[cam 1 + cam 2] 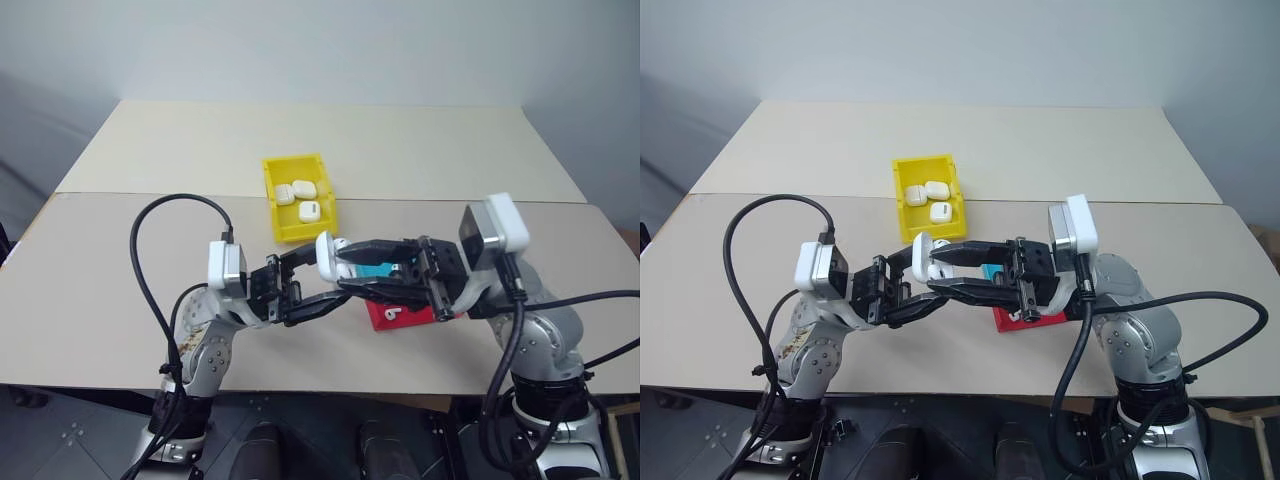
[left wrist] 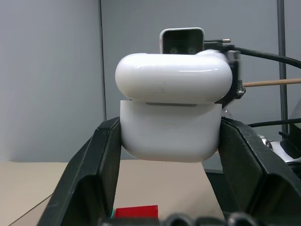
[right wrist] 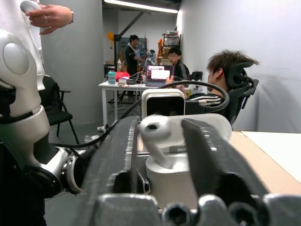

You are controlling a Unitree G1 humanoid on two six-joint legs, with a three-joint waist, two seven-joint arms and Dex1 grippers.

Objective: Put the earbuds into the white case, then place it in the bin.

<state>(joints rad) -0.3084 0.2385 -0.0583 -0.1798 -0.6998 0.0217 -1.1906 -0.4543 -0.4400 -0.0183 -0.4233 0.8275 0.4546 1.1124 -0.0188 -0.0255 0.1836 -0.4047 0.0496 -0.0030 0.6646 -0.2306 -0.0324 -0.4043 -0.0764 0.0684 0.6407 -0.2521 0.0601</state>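
Observation:
My left gripper (image 1: 328,278) is shut on the white case (image 2: 169,127), holding it up above the table's near half, with black fingers (image 2: 101,155) pressed on both its sides. The lid stands wide open. My right gripper (image 3: 160,141) meets it from the other side, jaws apart. One earbud (image 3: 155,129) sits between those jaws at the mouth of the case (image 3: 171,181), stem pointing down. A second earbud (image 1: 393,314) lies on the red tray (image 1: 385,322). The yellow bin (image 1: 272,195) stands beyond the grippers at mid table.
Three white cases (image 1: 300,190) lie inside the bin. A blue tray (image 1: 378,271) sits just behind the red one, partly hidden by my right gripper. In the right wrist view a person's hand (image 3: 49,16) shows nearby, and people sit at a desk (image 3: 141,87) further off.

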